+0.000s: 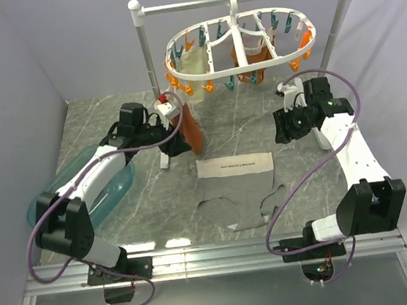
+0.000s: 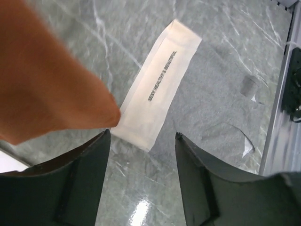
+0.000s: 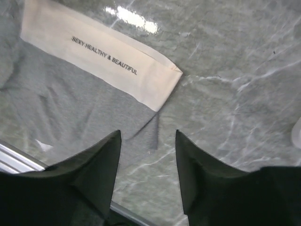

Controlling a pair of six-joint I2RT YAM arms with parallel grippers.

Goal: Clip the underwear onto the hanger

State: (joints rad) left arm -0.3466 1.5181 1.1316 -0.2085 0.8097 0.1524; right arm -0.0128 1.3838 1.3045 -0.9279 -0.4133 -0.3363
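The underwear (image 1: 237,189) lies flat on the table (image 1: 112,126). The left gripper (image 2: 141,136) and right gripper (image 3: 148,134) hover over it, both spread and empty. A rust-orange garment (image 1: 190,128) dangles from the hanger (image 1: 239,42), just beside the left gripper.

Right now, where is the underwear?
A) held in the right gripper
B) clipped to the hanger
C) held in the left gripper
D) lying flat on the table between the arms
D: the underwear lies spread flat on the table, while the left gripper and the right gripper both stand open and empty over it.
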